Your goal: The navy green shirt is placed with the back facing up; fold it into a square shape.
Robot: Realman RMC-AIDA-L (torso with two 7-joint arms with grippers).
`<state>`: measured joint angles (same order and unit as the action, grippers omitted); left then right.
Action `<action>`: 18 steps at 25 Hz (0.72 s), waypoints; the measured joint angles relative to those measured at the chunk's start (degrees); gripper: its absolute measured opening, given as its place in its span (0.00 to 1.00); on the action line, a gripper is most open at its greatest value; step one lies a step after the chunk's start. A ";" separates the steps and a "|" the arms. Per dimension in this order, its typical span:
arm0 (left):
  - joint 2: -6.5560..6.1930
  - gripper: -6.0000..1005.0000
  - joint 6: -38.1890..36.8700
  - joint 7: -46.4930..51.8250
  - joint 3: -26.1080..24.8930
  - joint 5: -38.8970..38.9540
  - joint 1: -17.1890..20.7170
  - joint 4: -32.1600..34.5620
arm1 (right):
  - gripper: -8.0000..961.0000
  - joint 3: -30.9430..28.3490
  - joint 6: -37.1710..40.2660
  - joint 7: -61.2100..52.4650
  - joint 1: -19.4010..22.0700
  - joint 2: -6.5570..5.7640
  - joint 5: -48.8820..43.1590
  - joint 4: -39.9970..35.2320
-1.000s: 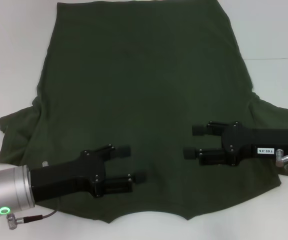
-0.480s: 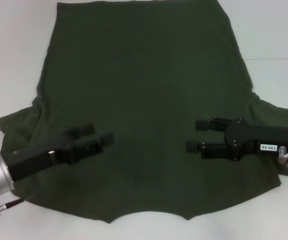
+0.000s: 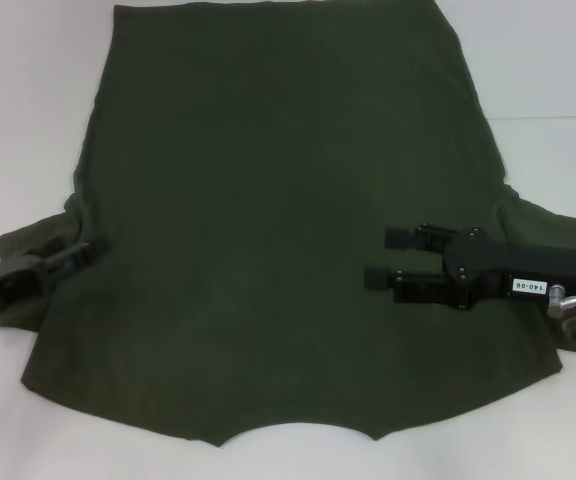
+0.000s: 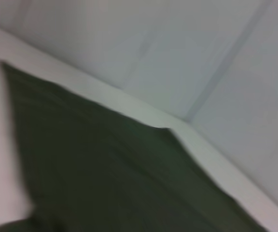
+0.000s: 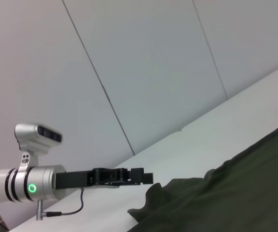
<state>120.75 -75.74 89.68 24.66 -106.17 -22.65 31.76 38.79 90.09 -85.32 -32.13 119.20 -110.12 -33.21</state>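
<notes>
Head view: the navy green shirt lies spread flat, plain side up, on the white bench, collar edge nearest. The right gripper hovers over its right shoulder area, fingers released and empty. The left gripper sits above the left sleeve; its fingers' state cannot be told.
</notes>
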 joint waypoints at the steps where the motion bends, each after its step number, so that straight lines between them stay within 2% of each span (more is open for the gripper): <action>1: -0.17 0.94 1.47 0.06 -0.92 0.00 0.44 -0.08 | 0.94 -0.13 0.00 0.00 -0.06 0.07 0.00 0.00; 8: -0.46 0.94 8.20 0.34 -4.55 -0.08 2.09 0.03 | 0.94 -0.21 -0.09 -0.18 -0.18 0.15 0.62 0.00; 18: 0.36 0.94 15.44 -0.42 -3.35 -0.54 1.48 -0.60 | 0.94 -0.22 -0.23 -0.20 -0.22 0.15 0.70 0.45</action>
<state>121.11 -60.30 89.27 21.31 -106.71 -21.17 31.16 38.58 89.86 -85.52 -32.35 119.36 -109.42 -32.76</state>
